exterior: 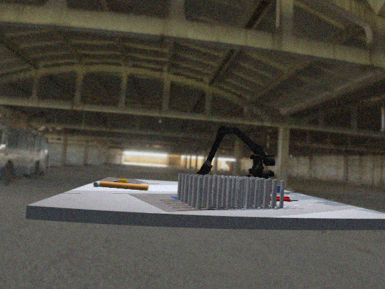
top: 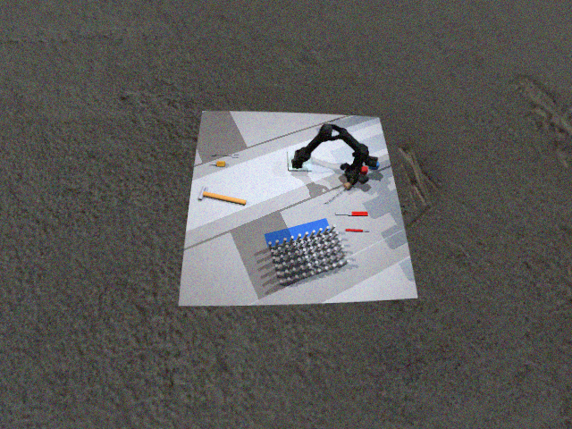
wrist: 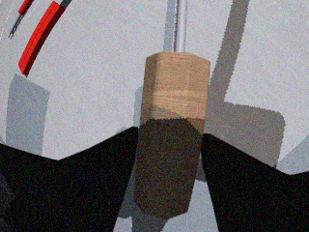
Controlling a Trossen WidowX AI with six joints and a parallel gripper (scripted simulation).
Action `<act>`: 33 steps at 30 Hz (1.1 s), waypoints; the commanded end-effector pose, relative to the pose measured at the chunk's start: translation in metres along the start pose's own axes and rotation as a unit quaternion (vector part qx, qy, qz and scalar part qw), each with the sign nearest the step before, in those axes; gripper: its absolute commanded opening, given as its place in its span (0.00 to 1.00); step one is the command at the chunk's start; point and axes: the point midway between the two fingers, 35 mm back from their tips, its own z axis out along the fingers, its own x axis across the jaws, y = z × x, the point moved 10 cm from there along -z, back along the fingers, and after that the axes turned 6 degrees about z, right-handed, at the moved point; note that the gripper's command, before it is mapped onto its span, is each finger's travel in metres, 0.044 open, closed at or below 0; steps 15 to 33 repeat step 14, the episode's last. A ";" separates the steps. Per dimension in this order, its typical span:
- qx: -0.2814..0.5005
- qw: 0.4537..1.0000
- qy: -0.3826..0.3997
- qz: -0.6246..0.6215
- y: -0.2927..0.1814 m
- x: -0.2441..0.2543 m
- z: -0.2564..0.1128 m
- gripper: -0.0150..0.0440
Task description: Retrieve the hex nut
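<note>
My gripper [wrist: 170, 137] [top: 348, 183] is shut on the wooden handle [wrist: 178, 87] [top: 347, 186] of a tool with a thin metal shaft [wrist: 181, 24] [top: 334, 196]. The shaft points away from the fingers, toward the front left in the top view. Its far end is outside the wrist view, too small to make out in the top view. The metal spacers [top: 308, 258] [exterior: 230, 192] stand upright in rows. The blue taped strip [top: 298, 230] lies along their side facing the arm. The nut is not visible in any view. Whether the handle touches the table I cannot tell.
Two red-handled tools [top: 359, 214] [top: 354, 230] lie between the gripper and the spacers' right side. A hammer [top: 224, 198] [exterior: 124, 185] and a yellow object [top: 221, 164] [exterior: 122, 180] lie at the left. A red object [top: 364, 170] and a blue object [top: 376, 164] are beside the gripper.
</note>
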 end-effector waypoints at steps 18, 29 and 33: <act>0.000 1.000 0.000 0.000 0.000 0.000 0.000 1.00; 0.000 1.000 0.000 0.000 0.000 0.000 0.000 1.00; 0.000 1.000 0.000 0.000 0.000 0.000 0.000 1.00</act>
